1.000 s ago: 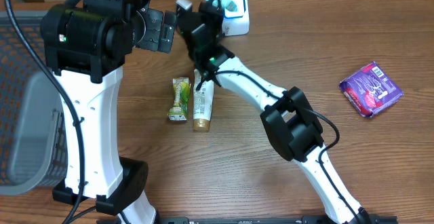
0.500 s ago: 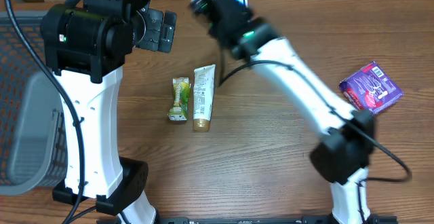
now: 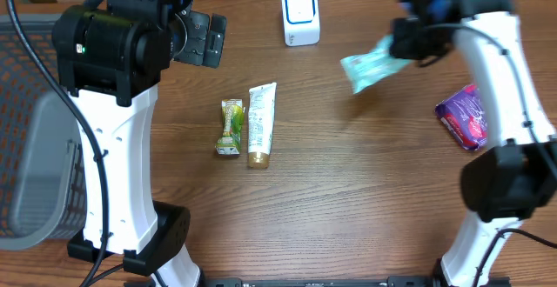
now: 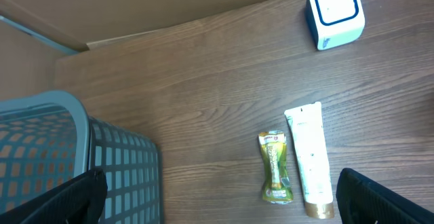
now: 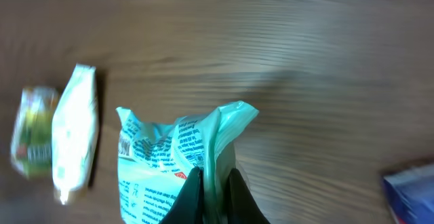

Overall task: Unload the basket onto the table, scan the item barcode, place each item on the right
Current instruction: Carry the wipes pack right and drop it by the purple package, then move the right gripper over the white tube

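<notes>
The right claw (image 3: pixel 407 42) is pinched tight on the top fold of a pale teal packet (image 3: pixel 369 66) and holds it in the air above the counter (image 3: pixel 348 191), over the far right part, between the white scanner (image 3: pixel 300 16) and the purple packet (image 3: pixel 466 117). In the right wrist view the two dark fingers (image 5: pixel 193 193) meet on the crimped edge of the teal packet (image 5: pixel 169 166), whose printed face is turned to the camera; the print is too small and soft to tell whether a barcode is among it. From overhead the packet is blurred and hangs tilted, its free end pointing toward the left edge. It is well apart from the scanner, which stands near the far edge about midway along it. The left claw (image 4: pixel 220 203) is spread wide and holds nothing, only its two dark fingertips (image 4: pixel 81 197) showing at the lower corners of its own view, high above the counter. Below it, left of the middle, a white tube (image 3: pixel 259 123) and a small green sachet (image 3: pixel 230 127) lie side by side, just apart. A grey mesh basket (image 3: pixel 35 148) sits at the left edge. The purple packet lies flat near the right edge, partly hidden by the right arm.
</notes>
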`<state>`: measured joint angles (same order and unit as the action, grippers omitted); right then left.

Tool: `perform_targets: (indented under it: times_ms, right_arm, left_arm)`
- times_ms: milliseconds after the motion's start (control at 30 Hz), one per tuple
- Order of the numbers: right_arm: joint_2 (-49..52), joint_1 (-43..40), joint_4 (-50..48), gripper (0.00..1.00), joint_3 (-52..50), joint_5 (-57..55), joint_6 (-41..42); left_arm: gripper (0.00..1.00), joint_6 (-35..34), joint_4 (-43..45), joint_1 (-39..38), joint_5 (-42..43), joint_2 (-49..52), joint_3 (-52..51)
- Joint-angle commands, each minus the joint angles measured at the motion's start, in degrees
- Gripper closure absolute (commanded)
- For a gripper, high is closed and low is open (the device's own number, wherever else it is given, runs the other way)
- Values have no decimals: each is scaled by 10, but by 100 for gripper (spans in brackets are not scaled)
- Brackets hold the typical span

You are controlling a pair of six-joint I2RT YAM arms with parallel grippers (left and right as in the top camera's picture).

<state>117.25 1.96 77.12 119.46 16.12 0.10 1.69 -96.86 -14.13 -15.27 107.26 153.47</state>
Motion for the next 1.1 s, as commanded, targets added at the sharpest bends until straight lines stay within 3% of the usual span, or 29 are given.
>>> perform_targets:
  times_ms: [0, 233, 567, 700, 767, 1067]
  right_arm:
    - [-20, -92, -22, 96, -59, 35, 65]
    - [-20, -230, -92, 96, -210, 35, 108]
    - [-20, -298, -96, 95, -236, 35, 106]
    - [-20, -297, -89, 67, -236, 36, 89]
    - [-20, -289, -87, 60, -236, 37, 80]
    - [-36, -208, -76, 51, -207, 116, 5]
  left_arm:
    - [1, 3, 1, 3, -3, 0, 4]
    - [1, 3, 1, 3, -3, 0, 4]
    - [0, 1, 1, 3, 0, 0, 4]
    - [0, 0, 9, 3, 2, 0, 4]
    - [1, 1, 18, 3, -5, 0, 4]
    - [1, 0, 0, 7, -93, -13, 4]
